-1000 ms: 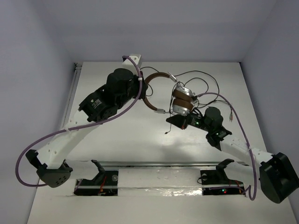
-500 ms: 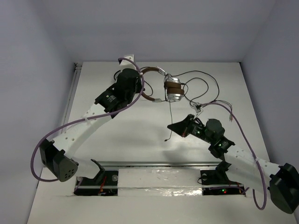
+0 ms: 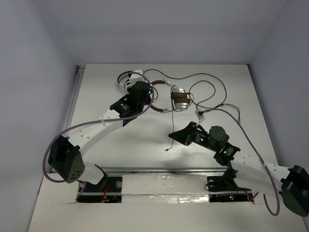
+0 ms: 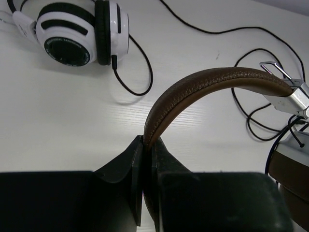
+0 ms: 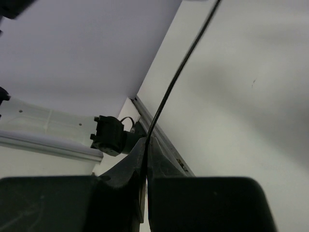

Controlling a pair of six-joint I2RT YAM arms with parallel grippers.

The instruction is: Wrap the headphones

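Top view, left gripper: we find the left gripper (image 3: 151,98) at the far middle of the table (image 3: 120,130), clamped onto the brown headband (image 3: 158,108).
Top view, headphones: the headphones (image 3: 180,102) are toward the far side, with the brown-and-silver ear cups (image 3: 178,95) pressed together just right of that gripper.
Top view, cable: the thin dark cable (image 3: 167,146) loops loosely over the table to the right of the ear cups. One strand runs from the cups toward the near edge, and its free end shows just past the right gripper.
Top view, right gripper: the right gripper (image 3: 172,134) sits nearer to us than the ear cups and looks pinched on that strand.
Top view, other set: white-and-black headphones (image 3: 126,79) lie beyond the left gripper, partly hidden.
Left wrist, grip: we see the fingers (image 4: 120,164) nearly together, with only the headband (image 4: 217,79) squeezed between them. It arches up and to the right to a silver bracket.
Left wrist, surroundings: the white-and-black headphones (image 4: 77,31) lie at the upper left with their black cable (image 4: 140,67) curling beside them, apart from the headband.
Right wrist, grip: we see the fingers (image 5: 120,174) closed tight on the cable (image 5: 178,72), which rises straight out of the pinch.
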